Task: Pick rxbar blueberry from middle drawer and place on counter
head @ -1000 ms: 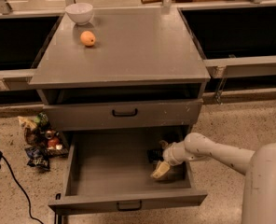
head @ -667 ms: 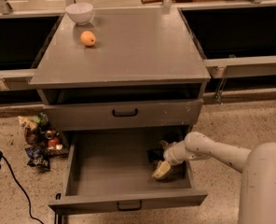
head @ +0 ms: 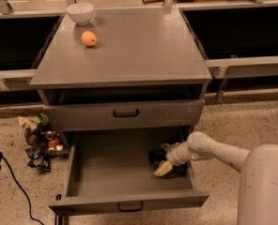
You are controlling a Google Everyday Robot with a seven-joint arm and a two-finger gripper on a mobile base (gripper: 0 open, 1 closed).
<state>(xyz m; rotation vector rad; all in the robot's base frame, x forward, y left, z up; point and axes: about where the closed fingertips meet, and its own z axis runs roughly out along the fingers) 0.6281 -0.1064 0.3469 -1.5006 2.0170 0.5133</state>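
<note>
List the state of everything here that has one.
middle drawer, pulled open.
upper drawer, shut.
rxbar blueberry, in the middle drawer, right side.
pincer, down inside the middle drawer by the rxbar blueberry.
bowl, upright on the counter.
orange, resting on the counter.

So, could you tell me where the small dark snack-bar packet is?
The dark snack-bar packet lies inside the open grey middle drawer, near its right wall, just beside the gripper.
</note>
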